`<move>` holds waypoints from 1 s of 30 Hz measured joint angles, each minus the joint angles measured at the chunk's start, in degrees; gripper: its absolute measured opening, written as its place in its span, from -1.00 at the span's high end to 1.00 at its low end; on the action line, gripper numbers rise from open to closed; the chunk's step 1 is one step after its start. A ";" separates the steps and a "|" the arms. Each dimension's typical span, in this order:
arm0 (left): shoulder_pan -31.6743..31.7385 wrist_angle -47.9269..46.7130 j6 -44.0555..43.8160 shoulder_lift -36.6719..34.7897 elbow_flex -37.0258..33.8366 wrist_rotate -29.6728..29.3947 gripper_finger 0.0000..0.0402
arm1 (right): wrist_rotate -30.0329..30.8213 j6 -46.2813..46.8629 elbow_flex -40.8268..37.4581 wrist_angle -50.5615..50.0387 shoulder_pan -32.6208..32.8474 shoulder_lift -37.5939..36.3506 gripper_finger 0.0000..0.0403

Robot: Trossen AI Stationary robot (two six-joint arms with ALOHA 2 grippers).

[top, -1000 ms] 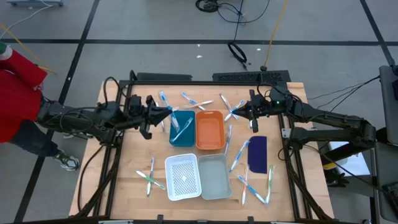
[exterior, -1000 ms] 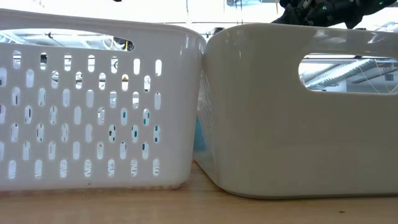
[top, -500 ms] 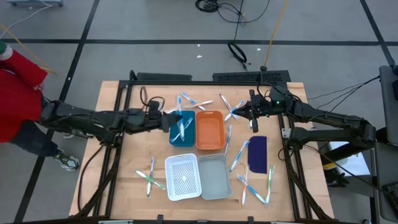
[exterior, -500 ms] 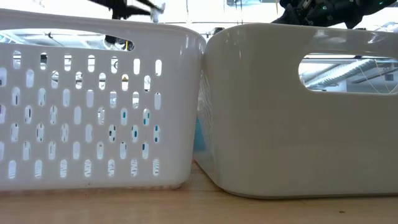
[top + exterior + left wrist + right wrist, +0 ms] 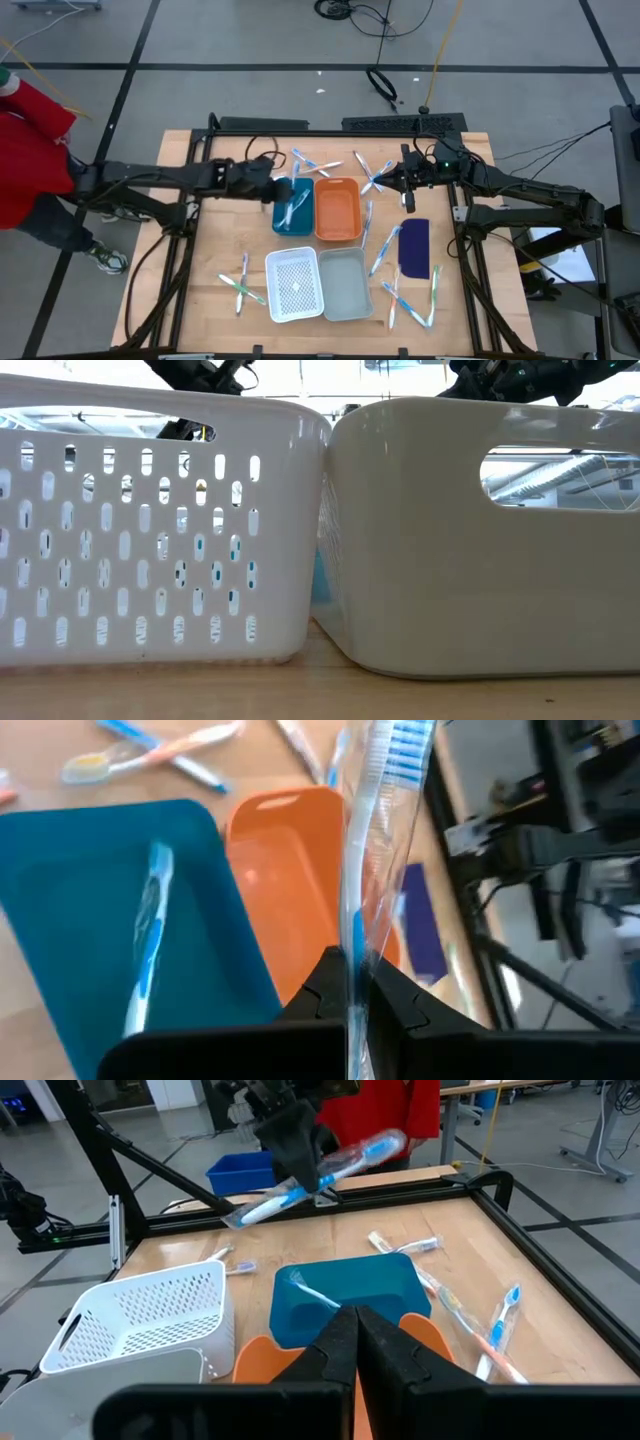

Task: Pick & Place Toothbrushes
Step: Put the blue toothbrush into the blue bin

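Left wrist view shows you the left gripper (image 5: 278,187) at the blue bin's (image 5: 292,222) edge, clenched on a wrapped toothbrush (image 5: 372,830) that rises straight from between its jaws, over the blue bin and orange bin (image 5: 290,880). Below those jaws, one toothbrush (image 5: 148,945) lies inside the blue bin. Your right gripper (image 5: 389,180) sits empty, jaws pressed together, just beside loose toothbrushes (image 5: 375,177) past the orange bin.

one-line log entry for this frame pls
left claw: shut on blue toothbrush, above teal bin | teal bin: one toothbrush inside | right claw: shut, empty, by orange bin | stage: carry, not released
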 joint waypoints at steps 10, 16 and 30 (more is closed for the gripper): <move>5.21 -14.74 0.26 8.96 9.30 10.80 1.00 | -0.02 0.00 0.00 0.00 0.00 0.00 1.00; 8.20 -19.36 1.34 13.25 12.43 16.86 1.00 | -0.02 0.02 0.00 -0.02 0.00 0.00 1.00; 13.93 -23.10 6.71 20.07 13.09 26.15 1.00 | -0.04 0.02 0.00 -0.54 0.00 0.00 1.00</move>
